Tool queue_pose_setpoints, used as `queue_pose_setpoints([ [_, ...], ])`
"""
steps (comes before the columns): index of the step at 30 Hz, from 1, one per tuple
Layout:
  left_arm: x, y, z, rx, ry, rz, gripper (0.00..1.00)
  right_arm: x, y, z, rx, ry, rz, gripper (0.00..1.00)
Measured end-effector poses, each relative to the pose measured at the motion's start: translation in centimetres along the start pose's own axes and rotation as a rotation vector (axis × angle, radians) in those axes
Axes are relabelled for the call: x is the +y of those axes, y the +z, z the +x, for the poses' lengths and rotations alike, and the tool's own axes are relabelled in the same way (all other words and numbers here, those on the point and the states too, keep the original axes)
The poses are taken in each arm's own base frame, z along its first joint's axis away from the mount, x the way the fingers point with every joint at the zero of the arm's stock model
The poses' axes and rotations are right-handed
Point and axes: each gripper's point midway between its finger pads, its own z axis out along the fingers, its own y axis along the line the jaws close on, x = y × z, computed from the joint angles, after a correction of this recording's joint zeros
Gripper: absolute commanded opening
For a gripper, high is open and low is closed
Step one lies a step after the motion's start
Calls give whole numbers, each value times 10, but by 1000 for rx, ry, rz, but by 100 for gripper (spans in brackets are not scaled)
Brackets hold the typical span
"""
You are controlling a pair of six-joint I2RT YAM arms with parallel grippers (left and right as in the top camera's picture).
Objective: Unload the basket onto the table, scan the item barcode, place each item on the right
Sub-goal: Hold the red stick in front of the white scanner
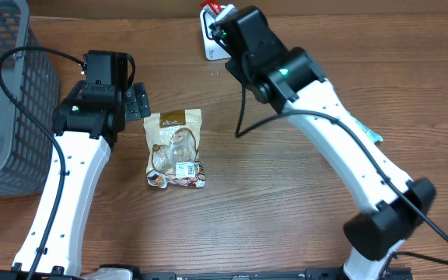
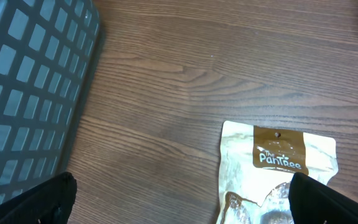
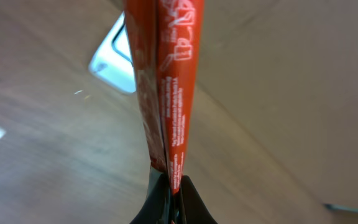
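Packet (image 3: 163,81) is sitting pinched in my right claw (image 3: 174,186), which is clenching its lower edge. I'm seeing it edge-on from the wrist: thin glossy red film with white print, its long axis running straight out from the fingertips. Just past it, to the left, the scanner (image 3: 114,62) is lying at the table's (image 1: 286,194) far edge, white hard plastic with a rounded corner. I'm judging the right arm far nearer to it. My left claw (image 1: 137,103) is hanging released, well apart, just beside a crinkly tan bag (image 1: 176,149) on the woodgrain, with a grey mesh basket (image 1: 6,93) beyond.
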Motion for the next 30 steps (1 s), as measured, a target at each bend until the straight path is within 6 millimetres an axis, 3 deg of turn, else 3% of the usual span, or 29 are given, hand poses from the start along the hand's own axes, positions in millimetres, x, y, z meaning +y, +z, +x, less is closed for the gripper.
queue_pose_setpoints([
  [5,0,0,0,0,0,0,100,0,40,0,40,-72,120,4],
  [9,0,0,0,0,0,0,100,12,76,6,77,-151,170,4],
  [15,0,0,0,0,0,0,100,19,124,-2,51,-204,270,3],
  [22,0,0,0,0,0,0,100,9,169,-2,32,-269,379,3],
  [30,0,0,0,0,0,0,100,-10,203,9,25,-246,497,3],
])
